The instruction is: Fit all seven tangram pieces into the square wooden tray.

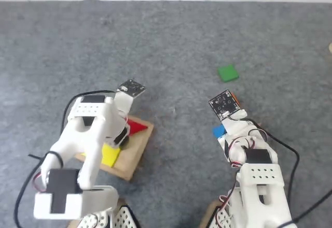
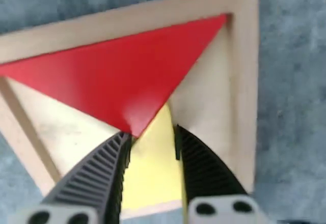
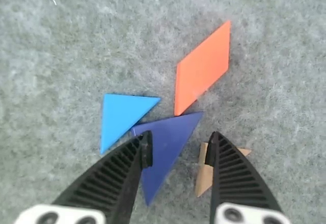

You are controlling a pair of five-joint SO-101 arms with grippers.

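The square wooden tray [image 1: 136, 159] lies at the left under my left arm. In it a large red triangle [image 2: 117, 76] lies flat against one wall of the tray [image 2: 243, 81]. My left gripper [image 2: 150, 142] is low inside the tray, shut on a yellow piece [image 2: 153, 168] whose tip touches the red triangle [image 1: 136, 127]. At the right, my right gripper [image 3: 178, 145] stands open astride a dark blue triangle [image 3: 165, 142]. Next to it lie a light blue triangle [image 3: 119, 117], an orange parallelogram [image 3: 202, 68] and a tan piece [image 3: 204, 178].
A green square [image 1: 227, 73] lies alone on the grey carpet [image 1: 171, 46] beyond the right arm. The carpet's far half and the strip between the two arms are open floor. Cables trail beside both arm bases.
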